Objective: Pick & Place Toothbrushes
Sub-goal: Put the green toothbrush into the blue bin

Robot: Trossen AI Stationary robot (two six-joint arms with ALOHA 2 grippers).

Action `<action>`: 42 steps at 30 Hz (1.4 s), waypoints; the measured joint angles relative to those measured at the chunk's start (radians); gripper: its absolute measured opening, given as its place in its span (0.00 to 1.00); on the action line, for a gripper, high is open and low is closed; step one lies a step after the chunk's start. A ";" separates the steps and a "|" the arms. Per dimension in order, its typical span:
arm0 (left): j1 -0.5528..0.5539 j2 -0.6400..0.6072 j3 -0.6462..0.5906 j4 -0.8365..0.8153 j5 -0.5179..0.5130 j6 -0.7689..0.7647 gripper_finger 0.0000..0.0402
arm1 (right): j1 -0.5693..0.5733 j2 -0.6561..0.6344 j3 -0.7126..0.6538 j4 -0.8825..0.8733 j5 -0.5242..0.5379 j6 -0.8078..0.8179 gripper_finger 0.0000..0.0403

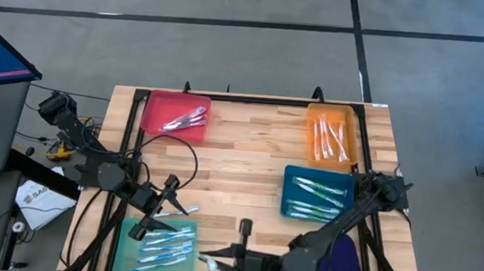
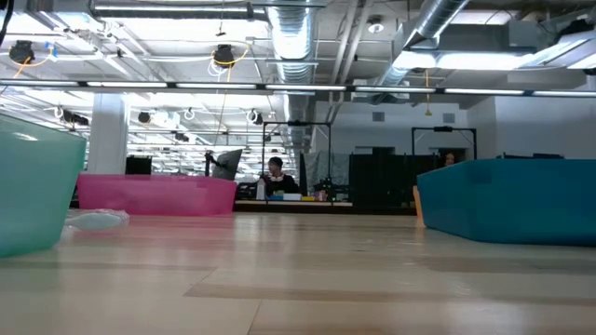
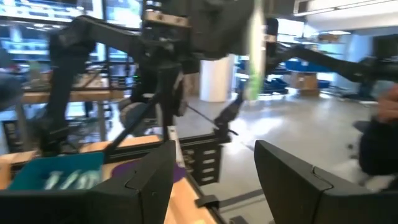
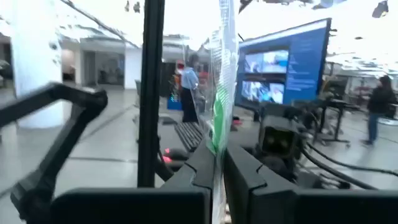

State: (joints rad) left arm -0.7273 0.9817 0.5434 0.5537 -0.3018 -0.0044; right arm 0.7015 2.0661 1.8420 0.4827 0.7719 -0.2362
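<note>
My right gripper (image 1: pixel 218 260) hovers over the table's near edge, right of the green tray (image 1: pixel 123 245). It is shut on a toothbrush (image 4: pixel 219 87) in a clear wrapper with a green part. The same toothbrush (image 3: pixel 254 56) shows upright in the left wrist view. My left gripper (image 1: pixel 169 197) stands open and empty above the green tray's far edge. Several toothbrushes (image 1: pixel 164 244) lie in that tray. Others lie in the pink tray (image 1: pixel 154 112), the orange tray (image 1: pixel 314 136) and the blue tray (image 1: pixel 291 190). My right gripper pinches the wrapped toothbrush between its two fingers, on the lower part of the stick (image 4: pixel 217 146). The fingers lie about level, pointing toward the table's left side, across the stick. The toothbrush stands upright above the fingers, clear of the table.
A purple tray (image 1: pixel 341 266) lies at the near right under the right arm. A small clear-wrapped item (image 2: pixel 98 220) rests on the wood between the green tray (image 2: pixel 33 191) and the pink tray (image 2: pixel 154 194). Bare wood (image 1: pixel 240 165) lies mid-table. Black cables (image 1: pixel 185 153) loop near the left arm.
</note>
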 joint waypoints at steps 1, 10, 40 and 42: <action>0.000 0.000 0.000 -0.001 0.017 0.000 0.53 | 0.003 -0.002 0.000 -0.014 0.021 -0.004 0.02; 0.000 0.000 0.000 0.009 0.046 0.051 0.53 | -0.022 0.002 -0.001 -0.089 0.004 0.047 0.02; -0.005 0.066 -0.001 0.054 -0.017 0.093 0.53 | -0.012 0.116 -0.001 0.325 -0.068 -0.249 0.02; -0.005 0.068 -0.001 0.052 0.024 0.078 0.53 | 0.000 0.116 -0.001 0.337 -0.067 -0.261 0.02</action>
State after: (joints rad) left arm -0.7326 1.0492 0.5426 0.6057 -0.2773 0.0734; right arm 0.7012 2.1817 1.8408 0.8194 0.7046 -0.4971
